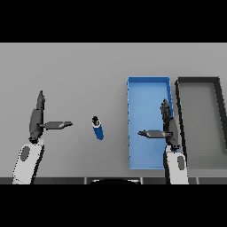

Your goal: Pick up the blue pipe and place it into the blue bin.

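Observation:
A short blue pipe with a dark upper end stands upright on the grey table, left of the blue bin. My right hand hovers over the bin's right side, fingers straight and thumb pointing left, holding nothing. Far to the left, my left hand stands open with its thumb stretched toward the pipe, a clear gap between them.
A dark grey bin sits right beside the blue bin at the right edge of the view. Bare table spreads around the pipe and behind both bins.

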Motion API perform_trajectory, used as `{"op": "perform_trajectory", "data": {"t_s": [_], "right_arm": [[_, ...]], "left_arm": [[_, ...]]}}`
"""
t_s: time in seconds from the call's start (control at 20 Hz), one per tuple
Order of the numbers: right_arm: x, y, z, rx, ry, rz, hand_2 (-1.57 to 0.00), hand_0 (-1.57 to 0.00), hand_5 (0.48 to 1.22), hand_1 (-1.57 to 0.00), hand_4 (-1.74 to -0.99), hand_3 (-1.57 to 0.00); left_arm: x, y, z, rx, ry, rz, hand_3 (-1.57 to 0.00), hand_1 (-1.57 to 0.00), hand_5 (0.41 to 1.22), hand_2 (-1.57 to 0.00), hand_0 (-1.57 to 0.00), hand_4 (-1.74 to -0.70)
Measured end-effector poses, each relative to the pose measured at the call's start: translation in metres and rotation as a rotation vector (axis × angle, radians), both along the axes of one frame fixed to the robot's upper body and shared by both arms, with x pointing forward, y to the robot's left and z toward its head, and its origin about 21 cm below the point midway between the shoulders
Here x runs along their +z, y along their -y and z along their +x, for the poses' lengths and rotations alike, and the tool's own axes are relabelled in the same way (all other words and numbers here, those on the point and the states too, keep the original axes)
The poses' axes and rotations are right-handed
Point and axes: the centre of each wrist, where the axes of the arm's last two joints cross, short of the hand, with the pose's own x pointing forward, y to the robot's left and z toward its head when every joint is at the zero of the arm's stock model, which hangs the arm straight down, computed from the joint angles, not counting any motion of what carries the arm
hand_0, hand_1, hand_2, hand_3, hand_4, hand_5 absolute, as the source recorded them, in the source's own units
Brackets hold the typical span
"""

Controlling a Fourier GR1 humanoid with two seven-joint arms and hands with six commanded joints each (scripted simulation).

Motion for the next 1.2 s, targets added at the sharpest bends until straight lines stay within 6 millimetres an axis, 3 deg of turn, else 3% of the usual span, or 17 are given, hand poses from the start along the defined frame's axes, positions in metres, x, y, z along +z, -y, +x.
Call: {"op": "perform_trajectory", "data": {"t_s": [0.3, 0.35, 0.45, 0.7, 0.85, 1.2], "right_arm": [[0.002, 0.001, 0.013, -0.003, -0.013, -0.002, 0.00, 0.00, 0.598, 0.00, -1.254, 0.00], [0.003, 0.013, 0.001, 0.033, 0.041, -0.123, 0.00, 0.00, 0.597, 0.00, -1.255, 0.00], [0.005, 0.019, -0.013, 0.099, 0.062, -0.236, 0.00, 0.00, 0.598, 0.00, -1.249, 0.00], [0.009, 0.014, -0.018, 0.135, 0.031, -0.300, 0.00, 0.00, 0.593, 0.00, -1.226, 0.00], [0.008, 0.015, -0.018, 0.150, 0.048, -0.295, 0.00, 0.00, 0.601, 0.00, -1.228, 0.00], [0.009, 0.014, -0.012, 0.170, 0.066, -0.274, 0.00, 0.00, 0.638, 0.00, -1.279, 0.00]], "left_arm": [[0.001, 0.001, 0.010, -0.001, 0.002, -0.001, 0.00, 0.00, 0.605, 0.00, 0.00, -1.19], [0.000, -0.012, 0.004, -0.135, -0.006, 0.037, 0.00, 0.00, 0.606, 0.00, 0.00, -1.19], [0.002, -0.034, -0.001, -0.258, -0.027, 0.068, 0.00, 0.00, 0.604, 0.00, 0.00, -1.19], [0.001, -0.042, -0.002, -0.375, -0.042, 0.102, 0.00, 0.00, 0.605, 0.00, 0.00, -1.16], [0.006, -0.038, -0.013, -0.521, -0.071, 0.116, 0.00, 0.00, 0.584, 0.00, 0.00, -1.18], [0.006, 0.008, -0.027, -0.745, -0.149, 0.118, 0.00, 0.00, 0.508, 0.00, 0.00, -1.20]]}}
